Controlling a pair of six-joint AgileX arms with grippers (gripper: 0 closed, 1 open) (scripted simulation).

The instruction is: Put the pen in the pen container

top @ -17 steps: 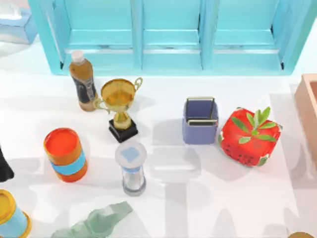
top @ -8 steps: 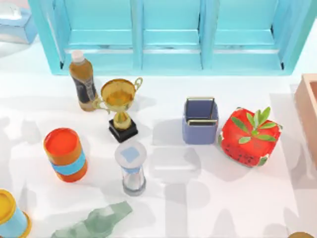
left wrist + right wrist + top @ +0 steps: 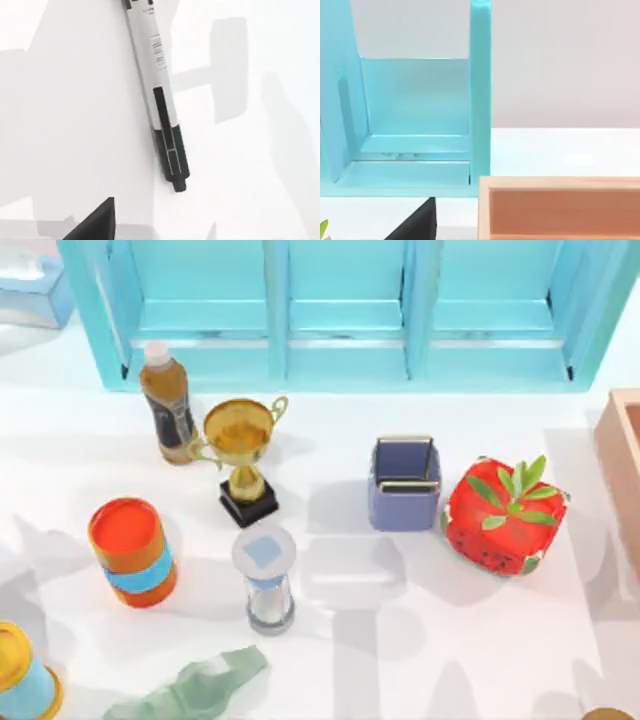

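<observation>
A pen [image 3: 159, 95] lay flat on the white table [image 3: 75, 100], seen from the left wrist camera looking down on it: a slim stick with a pale grey barrel, a dark clip and a dark end cap. It looked light, stiff and smooth, likely to roll or slip if pinched near either end, so the pale barrel near its middle seemed the surest place to hold it, with the fingers closing across its width. 1 dark fingertip of the left gripper [image 3: 95, 222] showed at the edge of that view, near the pen's capped end but not touching it; whether those fingers stood apart or together could not be told. In the top view the pen container [image 3: 404, 483], a small blue box with a divider, stood upright just beside a strawberry [image 3: 503, 517] (no pen inside it). The right gripper's dark fingertip [image 3: 417, 222] sat near a wooden box [image 3: 560, 207] and a blue shelf [image 3: 415, 120]; its fingers' state could not be told either.
</observation>
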